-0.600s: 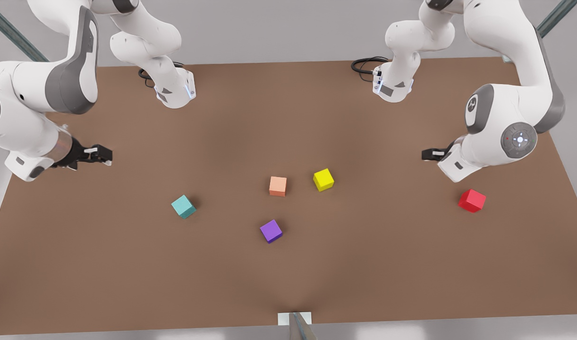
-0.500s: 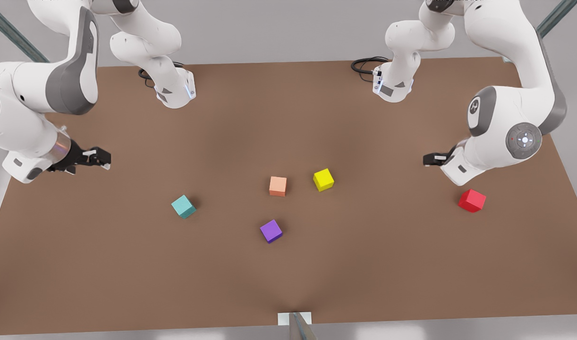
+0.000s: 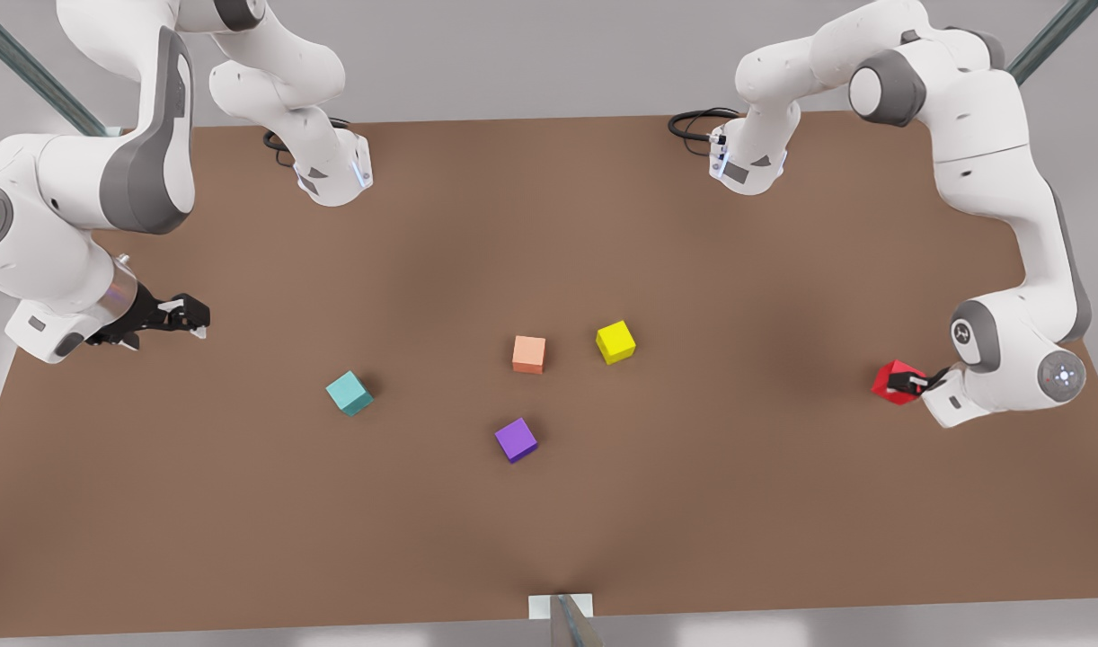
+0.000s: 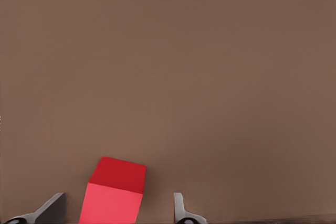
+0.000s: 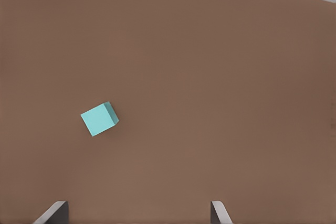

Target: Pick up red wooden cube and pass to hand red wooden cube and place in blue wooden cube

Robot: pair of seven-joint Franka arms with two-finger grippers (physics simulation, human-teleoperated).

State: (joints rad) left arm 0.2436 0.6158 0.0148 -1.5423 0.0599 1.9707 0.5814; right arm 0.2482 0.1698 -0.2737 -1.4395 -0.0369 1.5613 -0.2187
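Spreading across the whole scene: flat brown table [image 3: 549, 539], carrying five small plain cubes of equal size, well apart from one another.

Reaching in from the front view's right edge: white jointed Franka arm [image 3: 1007, 207], bending low with the wrist close to the tabletop. Ending at the left gripper [image 3: 908, 385], black two-finger type, straddling the bright red wooden cube [image 3: 894, 381]. In the left wrist view, fingers [image 4: 181, 211] standing spread, a gap showing on each side of the red wooden cube [image 4: 115, 192], so not clamping it. Red wooden cube sitting flat on the table near the front view's right edge.

Waiting at the front view's left edge: second white jointed Franka arm [image 3: 73, 207], holding the right gripper [image 3: 190, 316] above bare table, well apart from every cube. In the right wrist view, fingertips [image 5: 218, 211] sitting wide apart, gripping nothing.

Lying nearest that waiting gripper, toward the front view's left of centre: teal-blue wooden cube [image 3: 349, 393], flat on the table, also appearing in the right wrist view [image 5: 98, 118].

Grouping near the table's centre: pale orange-salmon cube [image 3: 528, 353]; bright yellow cube [image 3: 615, 341] just to the front view's right of it; purple cube [image 3: 516, 439] nearer the table's front edge.
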